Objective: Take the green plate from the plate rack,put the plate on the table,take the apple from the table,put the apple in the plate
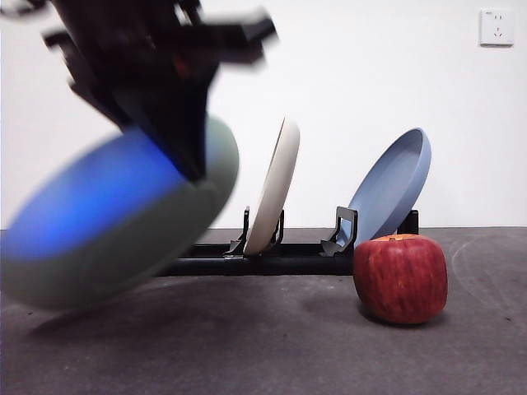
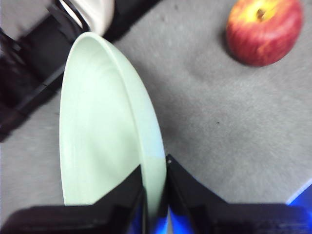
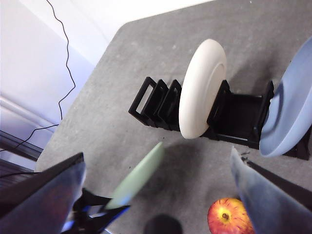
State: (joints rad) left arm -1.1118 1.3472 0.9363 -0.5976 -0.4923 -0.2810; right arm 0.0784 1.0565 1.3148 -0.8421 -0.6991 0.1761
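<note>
My left gripper (image 2: 155, 195) is shut on the rim of the green plate (image 2: 105, 131) and holds it tilted in the air, out of the plate rack (image 1: 272, 255). In the front view the plate (image 1: 123, 239) hangs blurred at the left, just above the table (image 1: 263, 346), under the dark arm (image 1: 177, 156). The red apple (image 1: 401, 277) sits on the table at the right, in front of the rack; it also shows in the left wrist view (image 2: 264, 30) and the right wrist view (image 3: 228, 216). My right gripper (image 3: 156, 204) is open and high above the table, holding nothing.
A cream-white plate (image 1: 274, 188) stands upright in the rack's middle slot and a blue plate (image 1: 394, 183) leans at its right end. A wall socket (image 1: 496, 26) is at the top right. A black cable (image 3: 63, 53) hangs beyond the table's left edge.
</note>
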